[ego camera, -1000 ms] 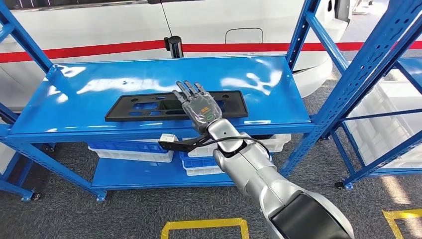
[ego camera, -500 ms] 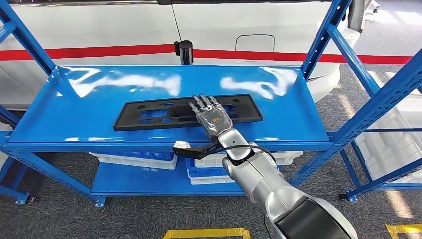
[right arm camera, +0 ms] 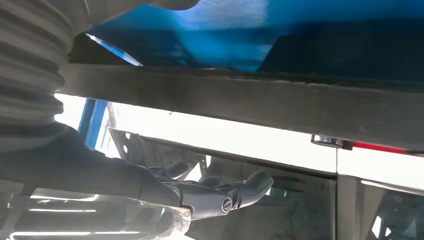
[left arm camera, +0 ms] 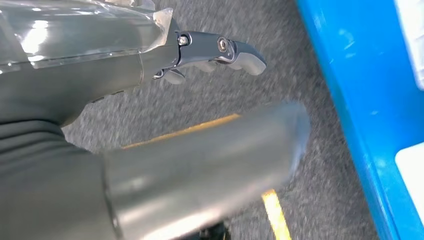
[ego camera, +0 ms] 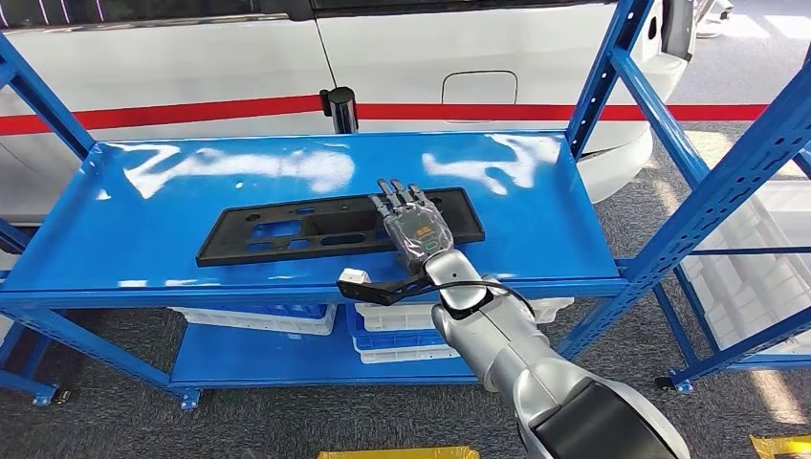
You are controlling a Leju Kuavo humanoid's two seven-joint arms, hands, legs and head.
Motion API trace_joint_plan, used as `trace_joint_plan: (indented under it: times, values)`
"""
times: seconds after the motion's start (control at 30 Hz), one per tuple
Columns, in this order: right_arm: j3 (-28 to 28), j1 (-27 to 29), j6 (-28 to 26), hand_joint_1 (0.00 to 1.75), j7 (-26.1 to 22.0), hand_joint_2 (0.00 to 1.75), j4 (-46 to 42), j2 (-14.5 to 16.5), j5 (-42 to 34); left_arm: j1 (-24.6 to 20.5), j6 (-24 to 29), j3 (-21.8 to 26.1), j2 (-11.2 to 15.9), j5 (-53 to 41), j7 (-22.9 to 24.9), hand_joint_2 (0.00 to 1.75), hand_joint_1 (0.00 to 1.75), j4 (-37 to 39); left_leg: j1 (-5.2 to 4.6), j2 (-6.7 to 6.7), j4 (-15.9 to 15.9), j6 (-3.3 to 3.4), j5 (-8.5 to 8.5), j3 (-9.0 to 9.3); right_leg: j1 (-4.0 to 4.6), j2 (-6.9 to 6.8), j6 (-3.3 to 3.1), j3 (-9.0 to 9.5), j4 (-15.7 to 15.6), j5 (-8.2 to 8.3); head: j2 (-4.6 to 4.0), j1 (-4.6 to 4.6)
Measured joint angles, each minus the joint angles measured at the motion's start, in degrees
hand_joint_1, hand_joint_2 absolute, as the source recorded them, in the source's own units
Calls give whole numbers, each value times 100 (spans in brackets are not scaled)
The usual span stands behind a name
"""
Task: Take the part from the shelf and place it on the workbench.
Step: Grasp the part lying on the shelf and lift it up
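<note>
Part (ego camera: pixel 287 226), long flat black plate w/ rectangular cutouts, lies flat on top deck of blue shelf (ego camera: pixel 143 229), running left-right, nearer front edge than back. My right hand (ego camera: pixel 413 222) is over its right portion, fingers (ego camera: pixel 398 196) stretched fwd and together across the plate, palm down. Can't tell from head view if I'm pressing on it or just above; nothing wrapped around it, so hand is flat and released, grasping nothing. Thumb hidden under the hand. Right end of part sticks out past my hand toward the upright post.

Right wrist view is dim and backlit: dark fingers (right arm camera: pixel 220 192) extended, a dark edge band above them, prob. the part or shelf lip, can't say which.

My left hand (left arm camera: pixel 150 65) hangs low beside the shelf frame over grey carpet floor (left arm camera: pixel 260 85) w/ yellow tape line (left arm camera: pixel 275 215); fingers (left arm camera: pixel 235 52) curl slightly, nothing in them; thumb blurred, takes up much of the pic.

Below top deck: white bins (ego camera: pixel 253 318) on lower shelf, partly cut off by the deck edge and my right arm. Behind shelf, white vehicle body (ego camera: pixel 239 57) w/ red stripe (ego camera: pixel 172 113).
</note>
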Motion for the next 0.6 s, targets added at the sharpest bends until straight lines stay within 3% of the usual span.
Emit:
trace_joint_plan:
  times: [0.07,0.2,0.23,0.37,0.6]
  values:
    - [-1,1,-18,0,42,175,7,-1,16,0,-95,40,-6,39,39,175,0,0,1,1,-4,-12,-2,7,3,1,-6,4,0,-4,0,0]
    - [-42,12,-205,0,112,175,26,-20,93,-1,-124,105,-24,53,-296,0,0,0,2,3,-6,-28,-3,9,6,1,-10,6,1,-7,0,1]
    - [-56,10,-226,1,120,175,32,-31,119,-2,-126,121,-28,47,-376,0,0,0,1,3,-6,-29,-2,9,5,1,-10,7,1,-7,0,2]
    - [-91,-7,-207,166,128,175,51,-66,172,-4,-128,146,-45,20,-459,0,0,0,-7,3,-6,-30,-3,9,0,2,-10,9,1,-7,0,2]
    - [-157,19,-219,161,232,175,126,-133,234,-4,-110,150,-88,-50,-776,0,0,0,-20,3,-4,-29,-3,3,-16,2,-9,7,0,-6,0,2]
